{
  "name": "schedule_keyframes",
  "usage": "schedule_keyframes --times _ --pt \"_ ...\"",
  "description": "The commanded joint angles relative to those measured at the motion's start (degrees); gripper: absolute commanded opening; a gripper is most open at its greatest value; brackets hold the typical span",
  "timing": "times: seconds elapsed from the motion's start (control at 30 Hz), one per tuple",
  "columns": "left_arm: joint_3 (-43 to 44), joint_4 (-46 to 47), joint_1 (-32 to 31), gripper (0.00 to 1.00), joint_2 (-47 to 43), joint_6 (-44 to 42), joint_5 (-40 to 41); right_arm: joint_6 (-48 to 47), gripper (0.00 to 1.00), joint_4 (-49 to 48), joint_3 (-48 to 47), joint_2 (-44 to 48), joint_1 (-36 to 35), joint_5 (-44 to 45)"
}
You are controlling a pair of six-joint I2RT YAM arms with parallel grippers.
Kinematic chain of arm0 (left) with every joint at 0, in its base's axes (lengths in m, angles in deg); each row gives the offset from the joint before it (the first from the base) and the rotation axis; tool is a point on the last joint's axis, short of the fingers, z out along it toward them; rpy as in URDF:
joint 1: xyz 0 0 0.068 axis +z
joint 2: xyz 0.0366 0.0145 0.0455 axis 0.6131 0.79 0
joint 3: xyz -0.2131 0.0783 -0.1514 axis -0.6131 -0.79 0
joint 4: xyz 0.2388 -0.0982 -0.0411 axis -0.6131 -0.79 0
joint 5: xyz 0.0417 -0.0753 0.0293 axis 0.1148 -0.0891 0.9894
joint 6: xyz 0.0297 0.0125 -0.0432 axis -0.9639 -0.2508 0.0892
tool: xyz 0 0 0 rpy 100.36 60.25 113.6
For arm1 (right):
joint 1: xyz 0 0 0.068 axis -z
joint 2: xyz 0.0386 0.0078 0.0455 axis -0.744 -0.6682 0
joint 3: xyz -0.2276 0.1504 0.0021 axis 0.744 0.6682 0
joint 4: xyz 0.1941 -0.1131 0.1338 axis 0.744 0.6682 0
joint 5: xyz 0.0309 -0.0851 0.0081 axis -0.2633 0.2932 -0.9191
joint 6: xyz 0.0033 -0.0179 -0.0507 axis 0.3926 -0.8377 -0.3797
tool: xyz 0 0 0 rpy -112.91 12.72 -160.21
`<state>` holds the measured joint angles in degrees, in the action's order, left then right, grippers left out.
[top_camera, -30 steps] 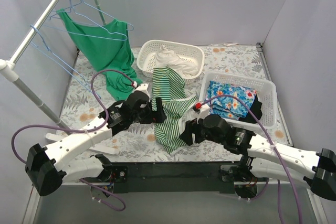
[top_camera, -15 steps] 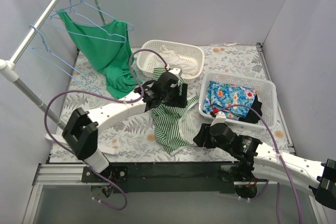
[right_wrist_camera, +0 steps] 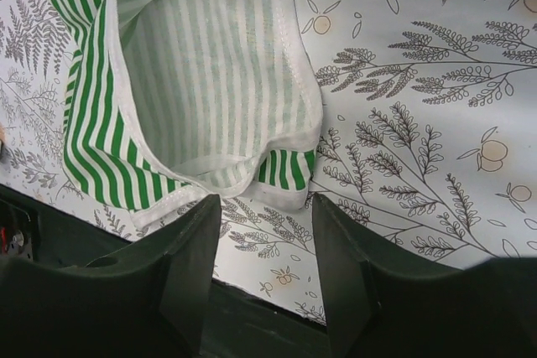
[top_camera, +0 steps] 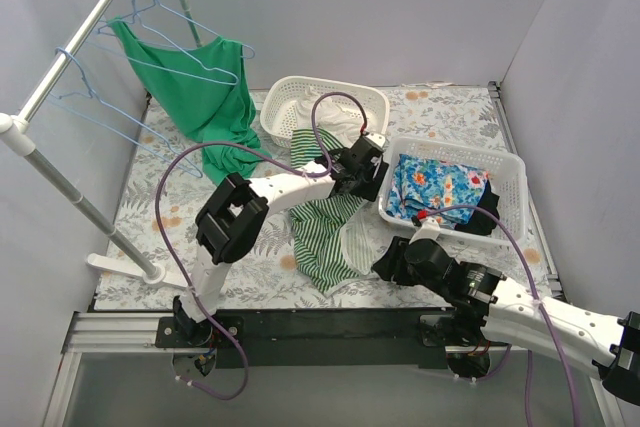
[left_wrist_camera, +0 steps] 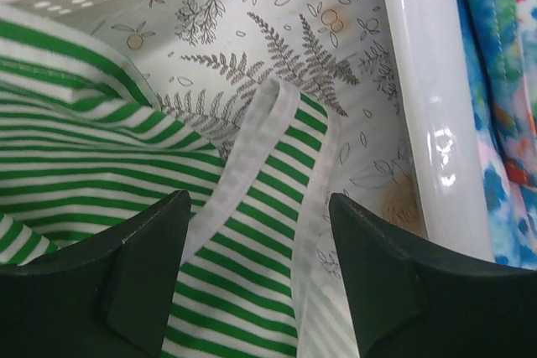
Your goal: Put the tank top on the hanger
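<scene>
The striped tank top [top_camera: 322, 232] lies crumpled on the table, trailing from the oval basket toward the front edge. My left gripper [top_camera: 360, 171] is open low over its upper part. In the left wrist view [left_wrist_camera: 258, 207] a white-edged strap [left_wrist_camera: 252, 207] lies between the open jaws, not clamped. My right gripper [top_camera: 387, 265] is open at the top's lower right. In the right wrist view [right_wrist_camera: 264, 203] the top's hem [right_wrist_camera: 285, 173] lies just ahead of the jaws. An empty light-blue hanger [top_camera: 95, 112] hangs on the rail at the left.
A plain green tank top [top_camera: 205, 97] hangs on another hanger from the rail [top_camera: 60, 67]. A white oval basket [top_camera: 290, 97] holds white cloth. A white rectangular basket [top_camera: 505, 162], also in the left wrist view [left_wrist_camera: 424, 106], holds the blue floral cloth [top_camera: 440, 187]. The rail's foot [top_camera: 120, 265] stands front left.
My left arm has moved from near the table's middle to the right, beside the rectangular basket. My right gripper has come lower and a little to the right. The striped top has shifted a little.
</scene>
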<state>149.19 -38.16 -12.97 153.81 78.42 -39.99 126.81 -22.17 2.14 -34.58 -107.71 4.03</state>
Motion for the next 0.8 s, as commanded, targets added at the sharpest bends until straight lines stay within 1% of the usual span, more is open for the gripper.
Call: schedule_keyframes --times 0.0,0.07,0.23,0.33,0.4,0.57,0.6,0.63,0.7,0.73,0.77 --pt "4.29 3.15 0.07 0.67 1.14 -4.61 3.18 1.32 0.56 -0.59 0.58 -0.04 0.05 1.37" --pt "4.21 3.77 0.16 0.65 1.76 -5.31 2.74 1.41 0.56 -0.76 0.76 0.13 0.05 1.19" --pt "3.07 4.83 1.12 0.6 3.25 -4.44 -1.56 0.97 0.56 -1.38 1.2 0.13 0.05 1.54" --pt "0.79 6.5 2.27 0.52 2.12 -2.34 -4.55 0.54 0.57 -2.08 1.11 -0.57 0.13 1.72" --pt "-0.97 7.81 3.06 0.45 1.24 -1.11 -6.13 0.45 0.57 -3.05 1.29 -1.8 0.05 1.81" --pt "-7.65 10.45 6.13 0.35 -0.96 2.5 -10.18 -0.43 0.59 -5.25 0.85 -5.83 0.05 1.45" --pt "-8.62 11.33 6.48 0.31 -1.4 2.76 -10.27 -0.52 0.59 -5.68 0.67 -6.37 0.05 1.54" --pt "-9.23 11.6 6.66 0.24 -1.93 2.94 -10.27 -0.61 0.59 -6.04 0.67 -6.89 0.05 1.72" --pt "-10.47 11.69 7.1 0.18 -3.76 3.03 -10.01 -0.96 0.59 -7.0 0.58 -8.3 0.05 1.98" --pt "-10.73 11.77 7.19 0.1 -4.56 3.12 -9.75 -1.14 0.59 -7.44 0.5 -8.74 0.05 2.07" --pt "-11.6 11.95 7.1 0.09 -5.35 3.21 -9.4 -1.4 0.59 -7.88 0.49 -9.7 0.05 2.16"
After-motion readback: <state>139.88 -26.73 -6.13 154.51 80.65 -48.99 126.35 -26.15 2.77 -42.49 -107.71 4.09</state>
